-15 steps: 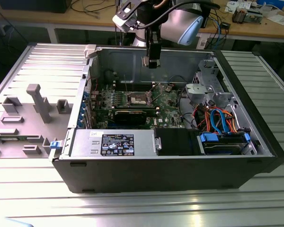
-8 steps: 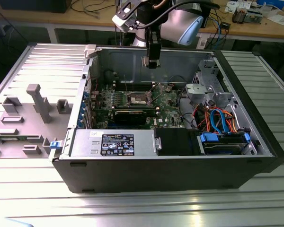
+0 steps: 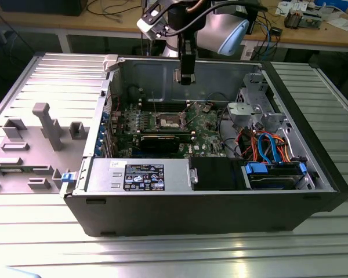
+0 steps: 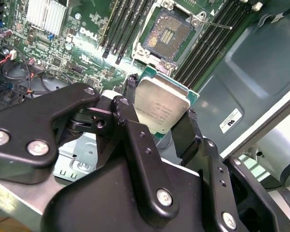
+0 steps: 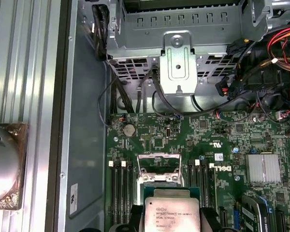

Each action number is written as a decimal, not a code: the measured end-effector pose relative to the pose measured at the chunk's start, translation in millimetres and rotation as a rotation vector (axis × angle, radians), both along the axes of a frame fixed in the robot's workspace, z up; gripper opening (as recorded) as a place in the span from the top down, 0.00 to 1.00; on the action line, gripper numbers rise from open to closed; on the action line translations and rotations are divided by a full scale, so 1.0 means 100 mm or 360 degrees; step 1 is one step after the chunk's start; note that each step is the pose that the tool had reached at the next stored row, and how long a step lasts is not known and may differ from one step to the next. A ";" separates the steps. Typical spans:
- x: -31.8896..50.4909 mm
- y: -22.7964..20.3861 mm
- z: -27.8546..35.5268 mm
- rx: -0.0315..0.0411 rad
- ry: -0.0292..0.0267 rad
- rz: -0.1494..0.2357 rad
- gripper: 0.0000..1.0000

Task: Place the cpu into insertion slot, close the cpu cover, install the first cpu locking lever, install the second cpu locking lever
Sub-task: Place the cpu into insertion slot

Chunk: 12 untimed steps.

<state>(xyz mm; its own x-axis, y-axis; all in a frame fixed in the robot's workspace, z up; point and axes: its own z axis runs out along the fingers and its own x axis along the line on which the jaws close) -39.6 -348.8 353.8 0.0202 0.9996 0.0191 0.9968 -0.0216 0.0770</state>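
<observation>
My gripper [image 4: 160,107] is shut on the cpu [image 4: 159,110], a flat square chip with a dull silver top and green edge, pinched by two opposite sides between black fingers [image 4: 190,122]. It hangs above the motherboard, short of the insertion slot [image 4: 168,33], whose dark pin field lies bare inside a shiny rim. In the first wrist view the cpu [image 5: 171,212] sits just before the silvery cpu cover [image 5: 158,168], which looks swung up. A thin wire lever [image 4: 215,23] sticks out beside the socket. In the exterior view the gripper [image 3: 185,80] hovers high over the slot [image 3: 168,120].
Long black memory slots [image 4: 121,26] flank the socket on both sides. A finned heatsink [image 4: 46,13] sits on the board. The open case holds a metal drive cage [image 5: 179,58], bundled cables [image 5: 261,72] and a labelled power supply [image 3: 144,176]. The case wall [image 3: 220,72] stands behind the gripper.
</observation>
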 end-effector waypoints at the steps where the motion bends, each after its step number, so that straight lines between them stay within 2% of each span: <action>1: 0.000 0.000 -0.003 0.0000 0.00011 -0.0004 0.45; 7: 0.000 0.000 -0.015 0.0000 0.00081 -0.0016 0.45; 12: 0.000 0.000 -0.022 0.0000 0.00096 -0.0021 0.45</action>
<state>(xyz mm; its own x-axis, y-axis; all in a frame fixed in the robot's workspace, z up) -39.6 -348.8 351.6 0.0337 0.9993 0.0189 0.9969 -0.0350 0.0710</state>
